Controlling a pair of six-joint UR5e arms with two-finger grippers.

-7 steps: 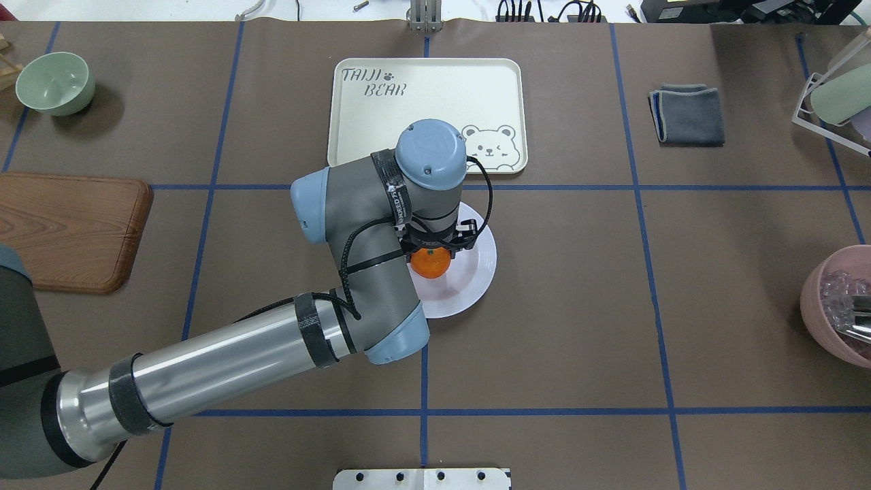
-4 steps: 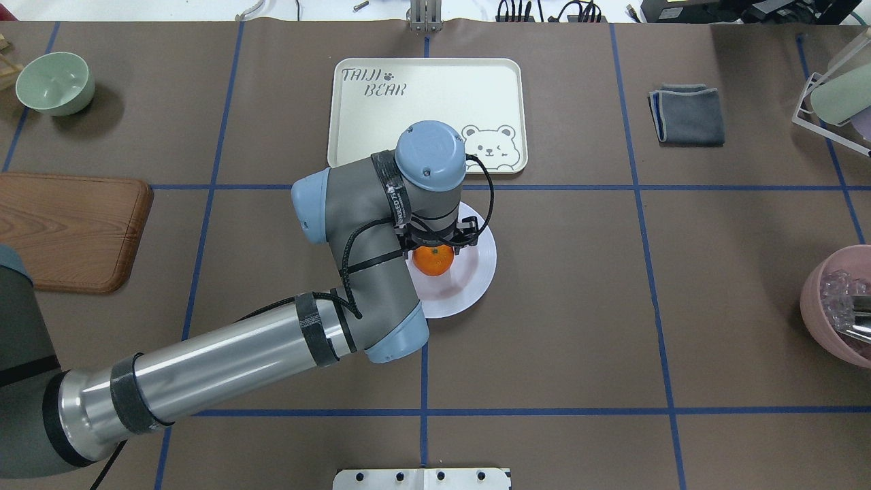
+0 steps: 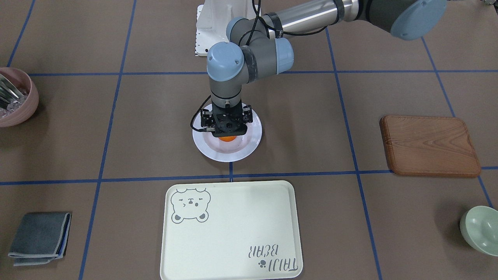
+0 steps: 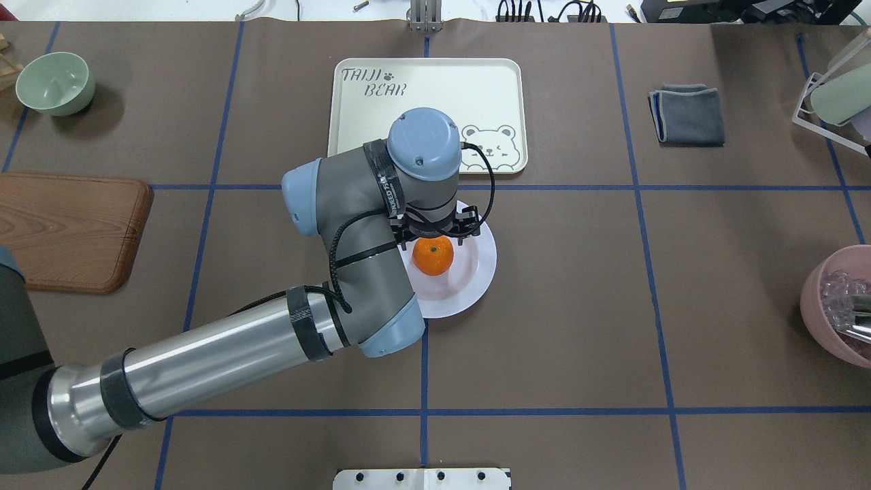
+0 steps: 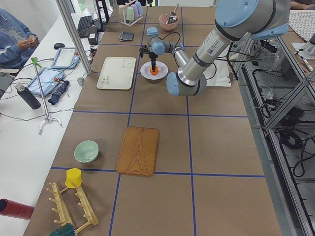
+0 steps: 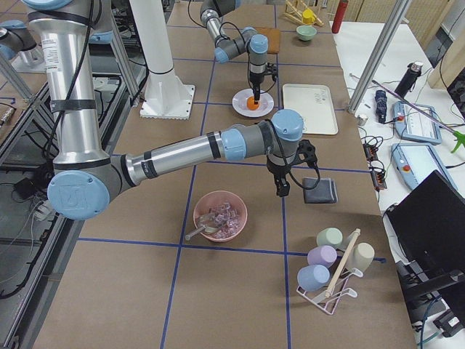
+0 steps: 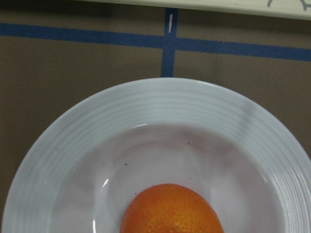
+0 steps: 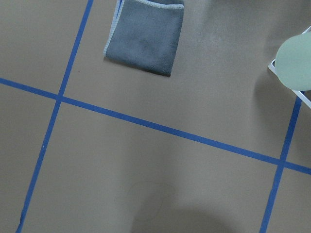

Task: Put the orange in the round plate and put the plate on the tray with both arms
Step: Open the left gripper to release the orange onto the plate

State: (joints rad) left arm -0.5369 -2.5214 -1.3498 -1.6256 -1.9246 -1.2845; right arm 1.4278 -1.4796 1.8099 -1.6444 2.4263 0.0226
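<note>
The left arm (image 4: 340, 224) reaches in low across the table (image 4: 578, 306). Its silver forearm runs out to a bent elbow, and the wrist is turned straight down over the round plate (image 4: 476, 272). A dark band round the wrist carries white print that I cannot read from here.

The left gripper (image 3: 226, 134) hangs just above the middle of the plate, pointing at the table. Its jaws look spread and nothing is clamped in them. The orange (image 4: 433, 256) lies in the well of the plate right beneath, its stem dot facing up. In the wrist view the fruit sits bare on the white glaze with no fingers against it.

The plate stands on the table on the robot's side of a blue tape line. The tray (image 4: 435, 88) lies just across that line, near the plate but not touching it. The tray reads "TAIJI BEAR" in grey with a paw mark in one corner, and a bear face (image 4: 488, 146) in the opposite corner.

The right arm (image 6: 182, 149) stretches out well away from the plate. The right gripper (image 6: 282, 189) hangs above bare table just beside a folded grey cloth (image 6: 320, 190). Its jaws are apart.
</note>
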